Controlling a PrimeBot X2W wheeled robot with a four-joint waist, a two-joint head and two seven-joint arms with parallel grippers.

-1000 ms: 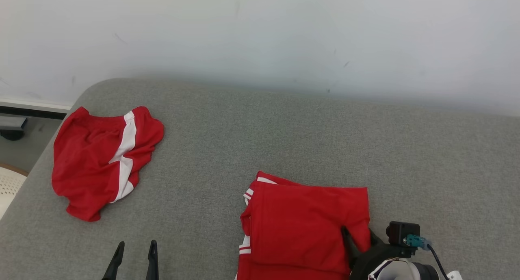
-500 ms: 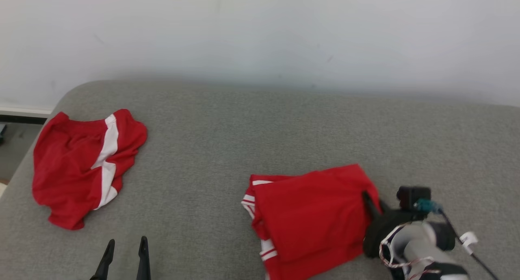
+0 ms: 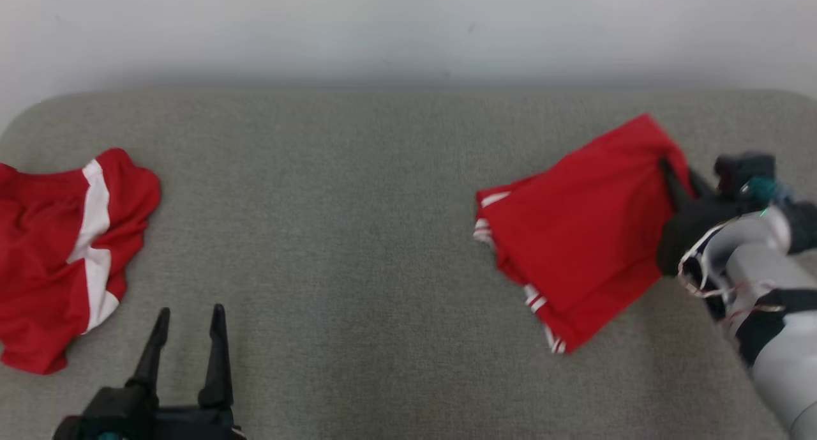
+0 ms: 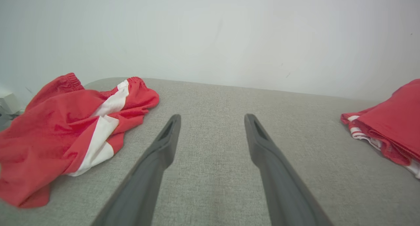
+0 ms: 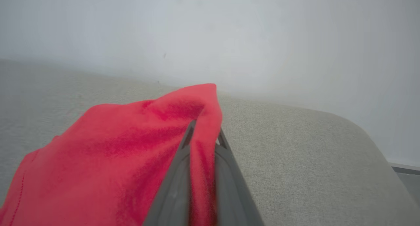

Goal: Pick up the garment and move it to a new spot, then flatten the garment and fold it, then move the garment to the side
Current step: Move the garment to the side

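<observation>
Gripping folded garment (image 3: 574, 229) corner, your right gripper (image 3: 669, 172) pinched tight for sideways drag, frame right; left gripper (image 3: 190, 311) wide, empty.

The garment (image 3: 574, 235) lies at the bed's (image 3: 357, 235) right end, the shorts (image 3: 57, 255) well apart at its left end, wall (image 3: 408, 25) behind.

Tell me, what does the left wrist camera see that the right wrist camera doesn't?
Left wrist view: crumpled shorts with a white stripe, and the open left pincer over the couch. Right wrist view: the right pincer shut on the edge of the folded garment. Both: the folded garment, grey couch and white wall.
</observation>
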